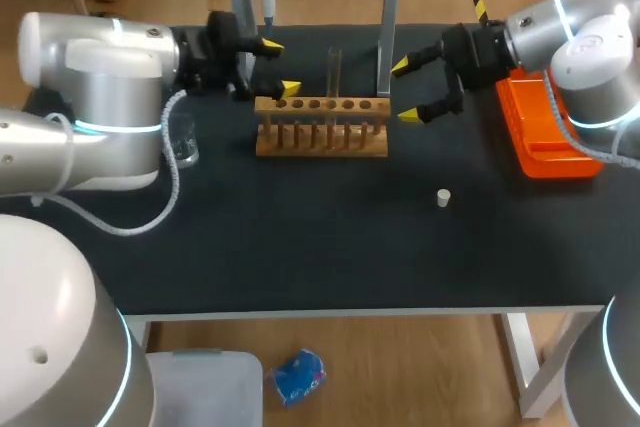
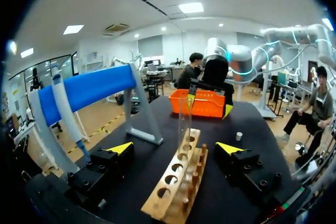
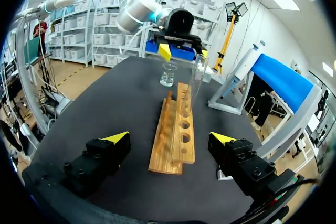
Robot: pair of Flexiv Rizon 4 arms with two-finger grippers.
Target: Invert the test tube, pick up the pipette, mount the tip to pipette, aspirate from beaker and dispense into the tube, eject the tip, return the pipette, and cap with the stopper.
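Left wrist view: test tube (image 2: 184, 124) stands upright, long axis vertical, in wooden rack (image 2: 170, 195) just ahead of left gripper (image 2: 175, 148), its fingers spread wide and empty.

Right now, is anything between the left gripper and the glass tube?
Nothing visible. The tube stands in the wooden rack, straight ahead of the open left gripper, with only empty rack holes before it.
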